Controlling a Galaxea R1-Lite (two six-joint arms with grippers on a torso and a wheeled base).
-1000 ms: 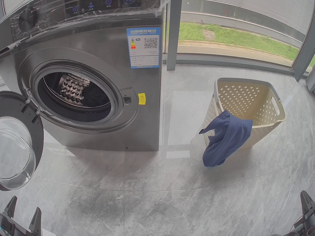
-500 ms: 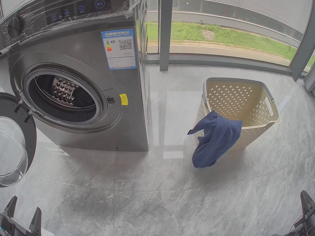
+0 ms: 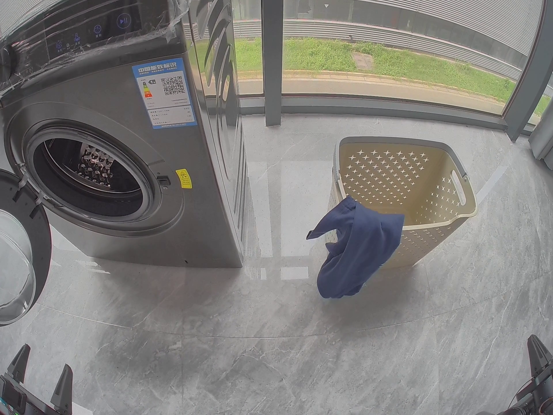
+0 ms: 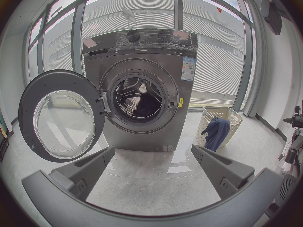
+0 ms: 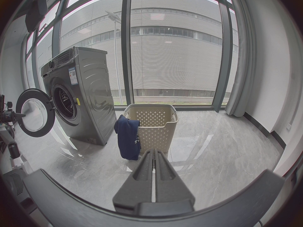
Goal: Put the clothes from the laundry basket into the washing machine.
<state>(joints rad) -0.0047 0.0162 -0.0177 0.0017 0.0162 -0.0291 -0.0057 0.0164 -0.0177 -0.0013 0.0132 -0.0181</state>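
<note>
A beige laundry basket [image 3: 466, 203] [image 4: 236, 117] [image 5: 164, 133] stands on the floor right of the grey washing machine [image 3: 201, 203] [image 4: 186, 104] [image 5: 94, 98]. A dark blue garment [image 3: 354, 249] [image 4: 217, 133] [image 5: 127, 137] hangs over the basket's near rim, down its outside. The machine's round door [image 3: 17, 255] [image 4: 60, 115] [image 5: 34, 112] is swung wide and dark cloth lies in the drum [image 4: 140, 101]. My left gripper [image 3: 40, 370] [image 4: 151, 161] is open, low at the near left. My right gripper [image 5: 154, 160] is shut and empty, aimed at the basket; one finger [image 3: 538, 355] shows at the near right.
Grey marble floor [image 3: 259, 341] spreads between me and both the machine and the basket. Floor-to-ceiling windows [image 3: 391, 41] with metal posts run behind them. A curtain [image 5: 243, 63] hangs at the far right.
The head view has panned right: machine and basket both sit further left in the picture. The garment and basket keep their places; both grippers have turned along with the view.
</note>
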